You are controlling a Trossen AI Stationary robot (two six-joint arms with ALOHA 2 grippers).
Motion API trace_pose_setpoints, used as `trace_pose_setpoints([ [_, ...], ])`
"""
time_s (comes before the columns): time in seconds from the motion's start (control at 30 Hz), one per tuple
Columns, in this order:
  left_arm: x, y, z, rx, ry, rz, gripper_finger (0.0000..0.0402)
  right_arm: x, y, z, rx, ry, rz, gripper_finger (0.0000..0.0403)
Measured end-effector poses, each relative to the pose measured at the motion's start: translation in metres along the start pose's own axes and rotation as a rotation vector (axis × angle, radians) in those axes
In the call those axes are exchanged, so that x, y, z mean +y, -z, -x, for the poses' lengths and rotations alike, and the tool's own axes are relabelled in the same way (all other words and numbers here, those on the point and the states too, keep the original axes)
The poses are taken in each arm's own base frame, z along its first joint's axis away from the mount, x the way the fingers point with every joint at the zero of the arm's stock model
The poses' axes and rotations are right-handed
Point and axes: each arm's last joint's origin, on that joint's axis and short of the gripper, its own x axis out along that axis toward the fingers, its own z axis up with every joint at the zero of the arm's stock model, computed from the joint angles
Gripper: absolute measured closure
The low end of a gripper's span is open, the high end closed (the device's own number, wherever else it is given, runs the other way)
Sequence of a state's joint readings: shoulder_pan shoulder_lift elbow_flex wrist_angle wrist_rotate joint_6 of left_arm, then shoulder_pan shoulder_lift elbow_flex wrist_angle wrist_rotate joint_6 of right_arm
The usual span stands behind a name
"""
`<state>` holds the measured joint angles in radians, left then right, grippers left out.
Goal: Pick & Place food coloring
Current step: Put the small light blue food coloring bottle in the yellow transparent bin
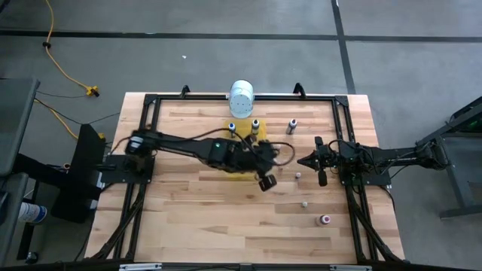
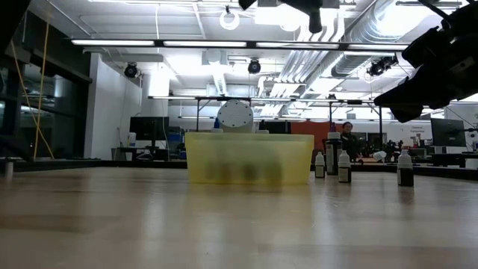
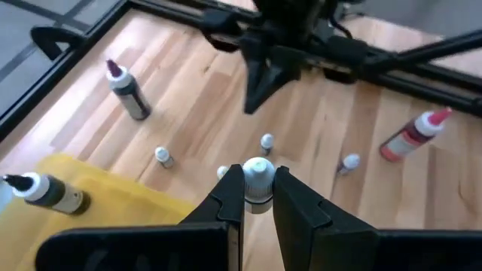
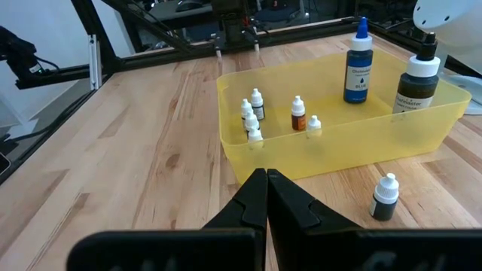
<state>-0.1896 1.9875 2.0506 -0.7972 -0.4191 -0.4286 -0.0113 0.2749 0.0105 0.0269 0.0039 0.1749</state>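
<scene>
Beside the yellow tray (image 1: pixel 242 175), the left gripper (image 3: pixel 258 197) pinches a tiny white-capped bottle (image 3: pixel 257 181) by its neck. So small a hold could slip, dropping it outside the tray. The right gripper (image 4: pixel 266 197) waits closed and empty at the table's right.

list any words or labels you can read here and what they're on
"BLUE": seems to read so on the blue bottle's label in the yellow tray; the lines above it are too small.
Dark bottle in the tray: printed label, too blurred to read.
Red bottle lying on the table: no readable text.
Small bottle in the left pincer: no text shows.
Nothing else is legible.
</scene>
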Motion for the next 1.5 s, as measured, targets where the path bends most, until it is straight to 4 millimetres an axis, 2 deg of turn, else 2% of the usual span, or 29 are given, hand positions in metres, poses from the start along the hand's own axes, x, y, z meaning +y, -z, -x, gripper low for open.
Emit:
trace_pose_setpoints([
  [0.2, 0.036, 0.026, 0.006, -0.001, -0.022, 0.054, 0.0365, 0.0, 0.0, 0.0, -0.003, 0.0, 0.0, 0.0402],
  [0.6, 0.102, 0.086, -0.005, 0.052, -0.046, 0.137, 0.0365, 0.0, -0.001, 0.0, -0.005, 0.001, 0.0, 0.0402],
  [0.9, 0.124, 0.128, -0.031, 0.054, 0.076, 0.035, 0.0365, 0.0, 0.001, -0.001, 0.011, 0.003, 0.0, 0.0402],
  [1.1, 0.139, 0.149, -0.041, 0.082, 0.056, 0.01, 0.0365, 0.0, 0.002, -0.002, 0.02, 0.004, 0.0, 0.0402],
  [1.5, 0.157, 0.158, -0.047, 0.12, 0.099, -0.087, 0.0365, 0.0, 0.001, -0.002, 0.02, 0.004, 0.0, 0.0402],
])
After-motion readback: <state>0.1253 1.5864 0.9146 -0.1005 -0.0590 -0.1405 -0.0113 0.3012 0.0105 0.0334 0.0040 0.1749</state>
